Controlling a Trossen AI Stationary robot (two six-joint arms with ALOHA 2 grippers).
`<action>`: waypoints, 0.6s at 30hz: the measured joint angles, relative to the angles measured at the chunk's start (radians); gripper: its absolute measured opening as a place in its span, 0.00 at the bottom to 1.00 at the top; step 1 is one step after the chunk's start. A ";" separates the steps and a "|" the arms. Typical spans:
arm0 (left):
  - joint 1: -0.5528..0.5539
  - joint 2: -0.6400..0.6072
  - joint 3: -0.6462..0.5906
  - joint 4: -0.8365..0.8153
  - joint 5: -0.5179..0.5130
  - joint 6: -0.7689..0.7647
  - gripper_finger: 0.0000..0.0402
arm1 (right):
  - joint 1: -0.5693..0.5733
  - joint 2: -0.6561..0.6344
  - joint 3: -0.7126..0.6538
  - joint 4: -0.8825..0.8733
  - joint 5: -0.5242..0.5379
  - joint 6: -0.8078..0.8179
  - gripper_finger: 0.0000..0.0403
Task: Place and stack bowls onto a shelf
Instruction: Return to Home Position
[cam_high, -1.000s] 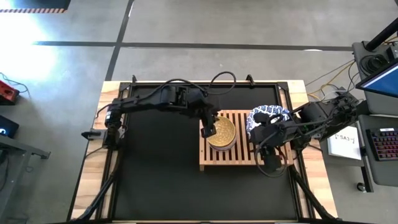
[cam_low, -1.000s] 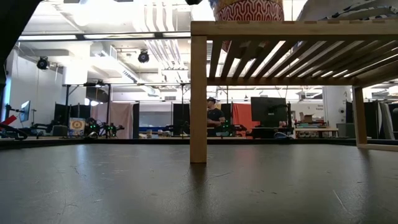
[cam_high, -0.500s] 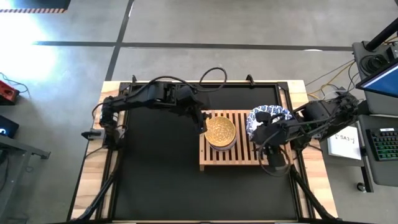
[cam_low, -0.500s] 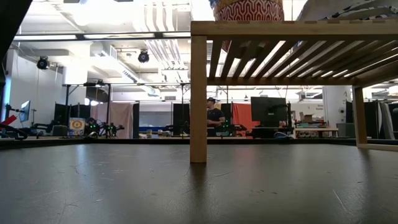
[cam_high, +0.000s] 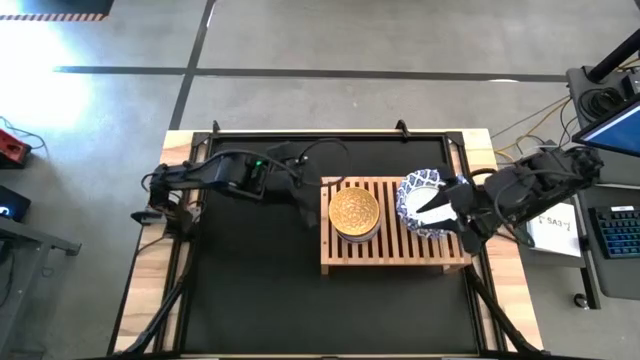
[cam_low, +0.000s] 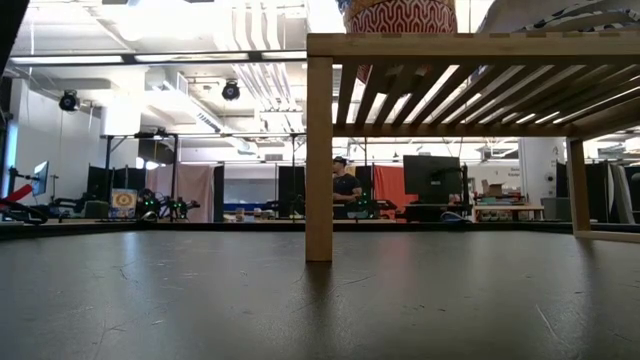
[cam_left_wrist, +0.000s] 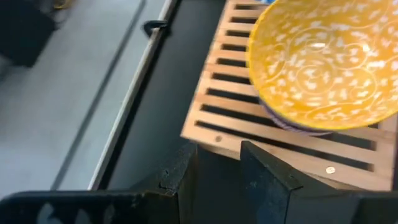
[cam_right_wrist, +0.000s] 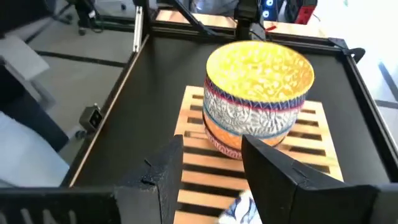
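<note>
The light-wood slatted shelf (cam_high: 395, 250) stands right of the table's middle. On its left part a stack of small bowls (cam_right_wrist: 258, 102) rests on the slats: the yellow bowl (cam_high: 355, 211) on top, a light blue one and a red one below it. Right of that sits the stack of white bowls with blue rims (cam_high: 420, 200). My left gripper (cam_high: 307, 208) is open just off the shelf's left end, higher than the shelf's top. My right gripper (cam_high: 448, 205) is open over the right side of the white bowls, whose rim (cam_right_wrist: 239, 208) shows between its fingers. The dark grey bowl is hidden.
The low view shows the shelf's leg (cam_low: 319, 150) and the red bowl (cam_low: 400, 15) on top, with room under the slats. The black mat (cam_high: 250, 280) reaches left and near of the shelf. A raised black frame (cam_high: 330, 137) borders the mat. People and equipment stand far behind the table.
My left gripper has drawn back from the yellow bowl's left rim toward the table's left edge, off the shelf. My right arm has pulled back toward the right edge from over the shelf's right part, uncovering the white bowls. The bowls have stayed where they were.
</note>
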 joint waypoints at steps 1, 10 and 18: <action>-0.010 -0.005 0.000 -0.014 -0.024 -0.017 0.26 | 0.000 -0.027 -0.035 0.016 0.009 0.006 0.38; -0.083 -0.068 -0.096 -0.099 -0.230 -0.208 0.26 | 0.000 -0.206 -0.286 0.146 0.157 0.033 0.38; -0.104 -0.281 -0.518 0.106 -0.234 -0.306 0.26 | 0.000 -0.338 -0.426 0.234 0.145 0.024 0.38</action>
